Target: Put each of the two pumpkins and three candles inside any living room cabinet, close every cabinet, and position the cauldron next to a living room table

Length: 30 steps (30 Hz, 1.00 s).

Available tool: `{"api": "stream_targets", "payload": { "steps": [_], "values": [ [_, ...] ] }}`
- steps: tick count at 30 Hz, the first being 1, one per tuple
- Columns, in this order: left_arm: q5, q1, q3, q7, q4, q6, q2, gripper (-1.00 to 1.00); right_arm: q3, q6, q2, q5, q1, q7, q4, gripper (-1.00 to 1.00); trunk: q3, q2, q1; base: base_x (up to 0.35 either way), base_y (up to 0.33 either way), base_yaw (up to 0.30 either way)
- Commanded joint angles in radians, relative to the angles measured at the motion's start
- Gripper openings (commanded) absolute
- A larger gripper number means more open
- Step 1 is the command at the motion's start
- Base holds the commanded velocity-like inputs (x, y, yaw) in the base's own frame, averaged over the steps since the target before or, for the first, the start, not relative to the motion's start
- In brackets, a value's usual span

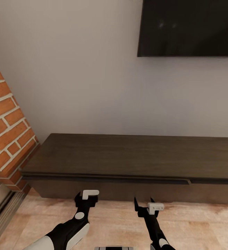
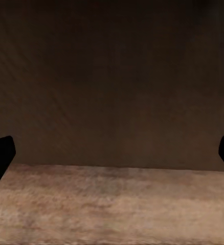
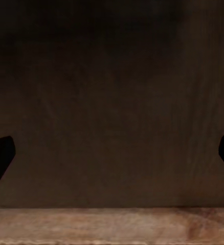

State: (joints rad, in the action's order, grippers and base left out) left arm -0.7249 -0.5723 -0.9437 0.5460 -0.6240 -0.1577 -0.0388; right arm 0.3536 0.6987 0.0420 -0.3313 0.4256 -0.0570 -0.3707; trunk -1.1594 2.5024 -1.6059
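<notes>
Both pincers (image 1: 87,198) (image 1: 144,205) gape wide, empty, low-centre; the long dark-brown wooden cabinet (image 1: 127,156) lacks handles, so fingertips may slip

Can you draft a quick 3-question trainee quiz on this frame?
1. True or false: the cabinet has a drawer pulled out.
2. What hangs on the wall above the cabinet's right part? A) a mirror B) a dark TV screen C) a shelf
3. What stands at the cabinet's left end?

Key
1. False: its front looks closed, with both hands, the left hand and the right hand, open and empty just before it, low over the wooden floor.
2. B
3. A brick column.
</notes>
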Motion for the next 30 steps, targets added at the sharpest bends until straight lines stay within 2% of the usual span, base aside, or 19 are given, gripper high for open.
{"api": "stream_targets", "payload": {
  "steps": [1, 12, 15, 17, 18, 19, 23, 27, 30],
  "values": [
    [-0.011, -0.001, -0.008, 0.006, -0.001, -0.006, -0.001, 1.00, 0.008, 0.004, -0.001, -0.006, 0.001, -0.006, 0.001, 1.00, -0.001, 0.000, 0.001, -0.193, 0.000, 0.000],
    [-0.019, -0.001, -0.003, 0.007, -0.004, -0.001, -0.001, 1.00, 0.008, 0.004, 0.001, -0.006, 0.001, -0.006, 0.031, 1.00, -0.001, 0.000, 0.001, -0.259, -0.058, 0.000],
    [-0.020, -0.001, 0.002, 0.010, -0.042, 0.023, -0.003, 1.00, 0.008, 0.003, 0.001, -0.006, 0.001, -0.006, 0.032, 1.00, -0.001, 0.000, 0.001, -0.248, -0.121, 0.000],
    [-0.020, -0.001, 0.003, 0.011, -0.083, 0.071, -0.005, 1.00, 0.008, 0.002, 0.001, -0.006, 0.001, -0.007, 0.032, 1.00, -0.001, 0.000, 0.001, -0.208, -0.117, 0.000],
    [-0.020, -0.001, 0.002, 0.013, -0.137, 0.137, -0.009, 1.00, 0.008, -0.008, 0.000, -0.007, 0.001, -0.008, 0.031, 1.00, -0.001, 0.000, 0.001, -0.175, -0.071, 0.000],
    [-0.020, -0.001, 0.002, 0.014, -0.156, 0.160, -0.011, 1.00, 0.008, -0.014, 0.000, -0.007, 0.001, -0.008, 0.031, 1.00, -0.001, 0.000, 0.001, -0.168, -0.057, 0.000],
    [-0.023, -0.001, 0.003, 0.016, -0.255, 0.288, -0.023, 1.00, 0.007, -0.088, 0.000, -0.009, 0.001, -0.010, 0.023, 1.00, -0.001, 0.000, 0.001, -0.202, -0.024, 0.000],
    [-0.025, -0.001, 0.001, 0.017, -0.320, 0.351, -0.027, 1.00, 0.005, -0.163, -0.001, -0.010, 0.005, -0.014, 0.017, 1.00, -0.001, 0.000, 0.001, -0.120, -0.005, 0.000],
    [-0.026, -0.001, 0.002, 0.017, -0.342, 0.388, -0.026, 1.00, 0.001, -0.261, -0.002, -0.015, 0.006, -0.016, -0.016, 1.00, 0.011, 0.000, 0.002, -0.024, -0.001, 0.000]
  ]
}}
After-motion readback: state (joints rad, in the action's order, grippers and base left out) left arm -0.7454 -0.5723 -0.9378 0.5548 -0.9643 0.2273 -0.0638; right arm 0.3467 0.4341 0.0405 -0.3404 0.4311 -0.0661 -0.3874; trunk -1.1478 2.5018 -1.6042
